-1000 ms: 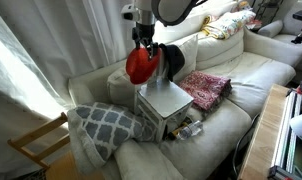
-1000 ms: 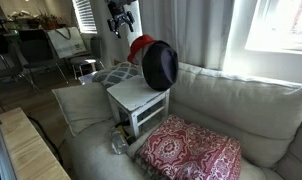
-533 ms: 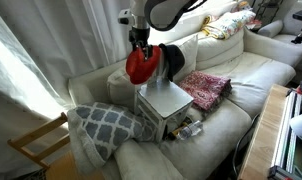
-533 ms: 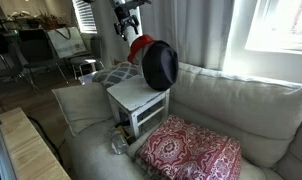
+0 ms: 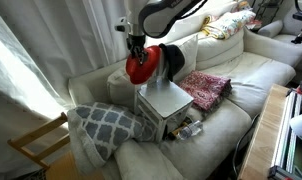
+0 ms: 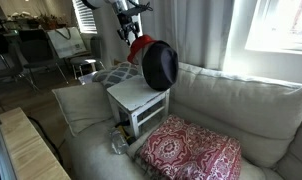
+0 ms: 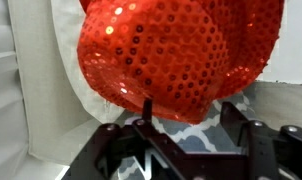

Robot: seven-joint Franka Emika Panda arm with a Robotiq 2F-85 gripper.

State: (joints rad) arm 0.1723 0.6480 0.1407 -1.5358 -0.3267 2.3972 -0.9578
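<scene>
Side views: the red hat (image 7: 181, 55) hangs on a stand above the back edge of the white table (image 5: 163, 100), beside the black hat (image 5: 172, 60). The claw (image 5: 137, 47) is at the red hat's crown; whether it is clamped I cannot tell. A shallow pinch on sequins might slip.

My arm (image 5: 151, 12) looks glossy white with dark joint rings; below it, the gripper (image 5: 138, 48) is black.
</scene>
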